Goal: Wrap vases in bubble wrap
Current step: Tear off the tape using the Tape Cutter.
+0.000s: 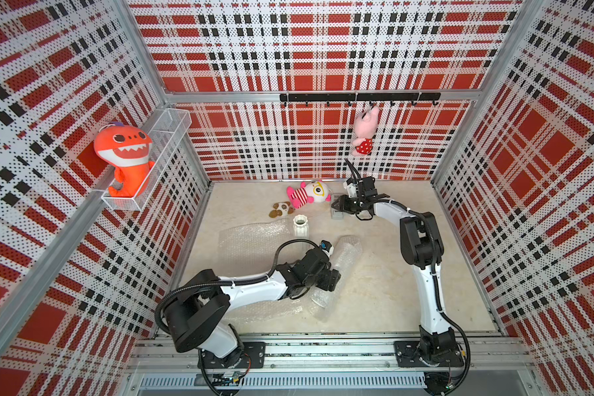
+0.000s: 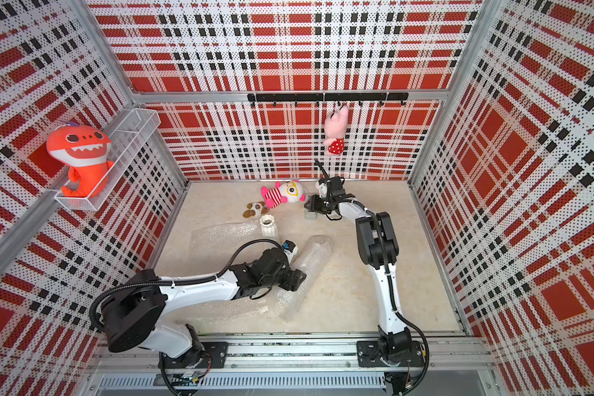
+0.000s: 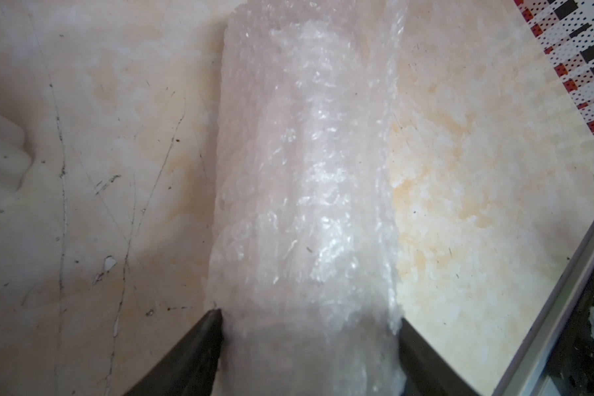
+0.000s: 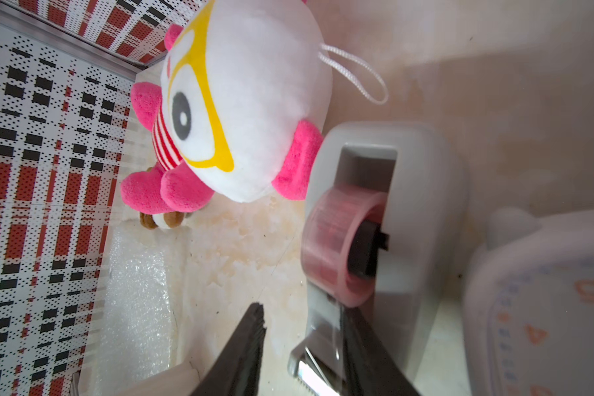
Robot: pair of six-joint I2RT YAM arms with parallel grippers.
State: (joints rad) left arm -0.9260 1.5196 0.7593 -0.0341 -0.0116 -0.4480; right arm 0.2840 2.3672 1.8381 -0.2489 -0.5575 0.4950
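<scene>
A white ribbed vase [image 1: 300,224] [image 2: 269,224] stands upright mid-table. Beside it, toward the left wall, a flat sheet of bubble wrap [image 1: 251,240] [image 2: 220,240] lies on the floor. A second piece of bubble wrap is rolled into a long tube [image 1: 345,257] [image 2: 314,255] [image 3: 306,154]; its contents show only as a pale shape. My left gripper [image 1: 335,279] [image 2: 299,276] [image 3: 309,317] has both jaws pressed on the sides of that tube. My right gripper [image 1: 336,205] [image 2: 308,205] [image 4: 302,308] is at the back, jaws apart around the cutter end of a tape dispenser [image 4: 408,205].
A pink-and-white plush [image 1: 309,193] [image 4: 240,103] and a small brown plush [image 1: 282,209] lie near the back wall. A white clock [image 4: 546,308] sits right by the dispenser. An orange shark plush [image 1: 126,157] sits in a wall basket, and a pink pig [image 1: 366,132] hangs from the hook rail.
</scene>
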